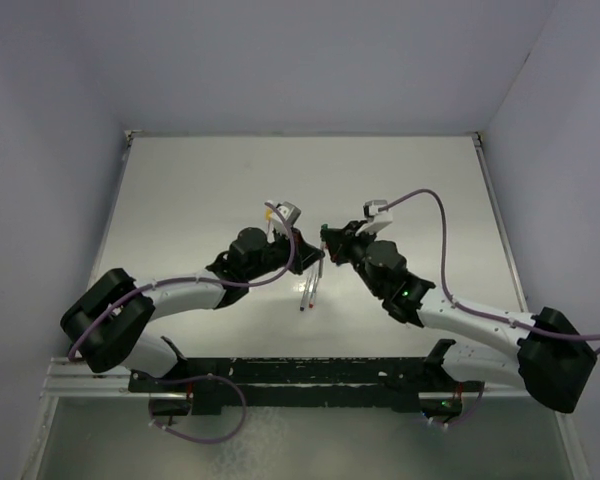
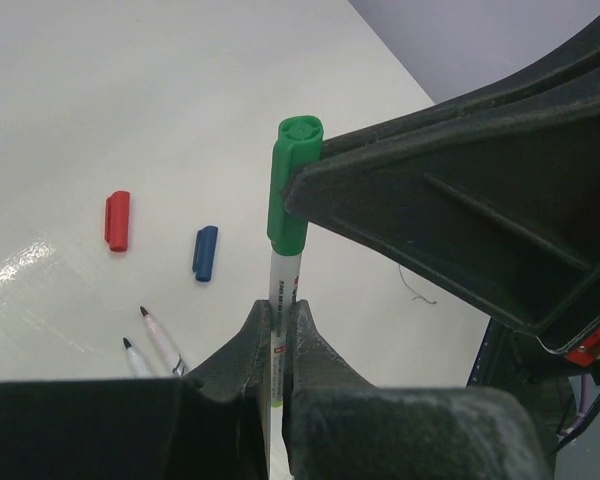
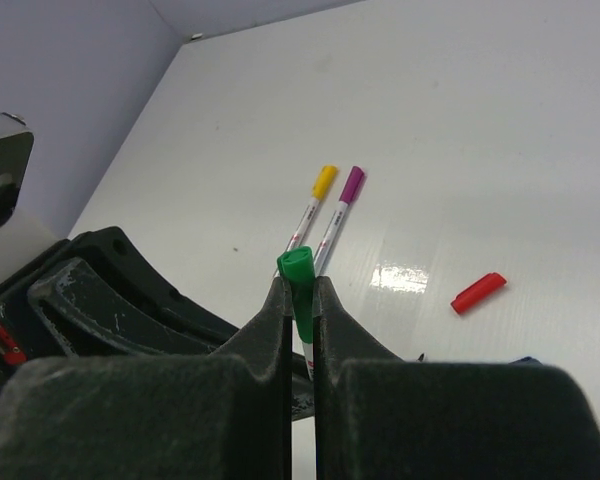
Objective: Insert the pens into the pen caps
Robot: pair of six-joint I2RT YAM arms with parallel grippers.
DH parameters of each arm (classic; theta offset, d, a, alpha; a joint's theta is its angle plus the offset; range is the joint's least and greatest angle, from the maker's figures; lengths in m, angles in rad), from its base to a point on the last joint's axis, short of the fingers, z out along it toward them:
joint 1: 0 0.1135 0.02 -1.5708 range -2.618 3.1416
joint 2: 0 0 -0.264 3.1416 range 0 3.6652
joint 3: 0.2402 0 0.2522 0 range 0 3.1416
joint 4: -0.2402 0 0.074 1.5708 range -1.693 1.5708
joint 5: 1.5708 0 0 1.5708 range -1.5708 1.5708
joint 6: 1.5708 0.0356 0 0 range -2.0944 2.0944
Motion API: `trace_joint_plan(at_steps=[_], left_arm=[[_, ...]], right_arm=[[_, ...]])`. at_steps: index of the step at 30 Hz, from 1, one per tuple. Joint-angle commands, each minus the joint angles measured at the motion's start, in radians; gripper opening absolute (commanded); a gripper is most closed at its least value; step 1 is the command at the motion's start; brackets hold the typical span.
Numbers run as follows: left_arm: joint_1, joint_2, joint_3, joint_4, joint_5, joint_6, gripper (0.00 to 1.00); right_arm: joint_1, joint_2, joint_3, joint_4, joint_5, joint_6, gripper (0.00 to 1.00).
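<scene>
My left gripper (image 2: 280, 308) is shut on a grey-white pen (image 2: 283, 285) and holds it above the table. A green cap (image 2: 292, 185) sits on the pen's end. My right gripper (image 3: 298, 287) is shut on that green cap (image 3: 300, 272); its dark fingers (image 2: 430, 200) fill the right of the left wrist view. The grippers meet mid-table (image 1: 322, 245). A red cap (image 2: 117, 221) and a blue cap (image 2: 205, 253) lie loose. Two uncapped pens (image 2: 158, 342) lie beside them. A yellow-capped pen (image 3: 316, 205) and a purple-capped pen (image 3: 341, 212) lie side by side.
The white table (image 1: 200, 190) is walled by pale blue panels at the back and sides. Two pens (image 1: 310, 290) lie just near of the grippers. The red cap also shows in the right wrist view (image 3: 478, 292). A black rail (image 1: 300, 375) runs along the near edge.
</scene>
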Motion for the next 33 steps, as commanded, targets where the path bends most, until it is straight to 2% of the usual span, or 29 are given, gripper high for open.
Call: trace_joint_plan(at_steps=[1, 9, 16, 18, 23, 26, 29, 31, 33], left_arm=[[0.064, -0.09, 0.082, 0.364, -0.191, 0.034, 0.0], [0.069, -0.113, 0.053, 0.349, -0.195, 0.031, 0.0], [0.068, -0.132, -0.013, 0.31, -0.219, 0.009, 0.0], [0.069, -0.158, -0.027, 0.253, -0.251, 0.022, 0.0], [0.078, -0.242, 0.005, -0.036, -0.373, 0.08, 0.0], [0.151, -0.255, 0.067, -0.256, -0.402, 0.105, 0.0], [0.273, -0.232, 0.117, -0.381, -0.313, 0.089, 0.0], [0.335, -0.192, 0.168, -0.459, -0.268, 0.093, 0.0], [0.361, -0.14, 0.223, -0.539, -0.26, 0.119, 0.0]], right_arm=[[0.094, 0.043, -0.034, -0.259, -0.17, 0.03, 0.0], [0.098, 0.03, -0.015, -0.263, -0.14, 0.016, 0.0], [0.098, 0.012, 0.121, -0.356, -0.045, -0.06, 0.0], [0.098, -0.002, 0.152, -0.389, -0.012, -0.073, 0.0], [0.096, -0.052, 0.216, -0.508, 0.089, -0.096, 0.01], [0.095, -0.068, 0.25, -0.602, 0.18, -0.071, 0.09], [0.091, -0.079, 0.274, -0.694, 0.265, -0.035, 0.2], [0.081, -0.078, 0.291, -0.763, 0.313, -0.004, 0.29], [0.067, -0.071, 0.307, -0.826, 0.336, 0.032, 0.43]])
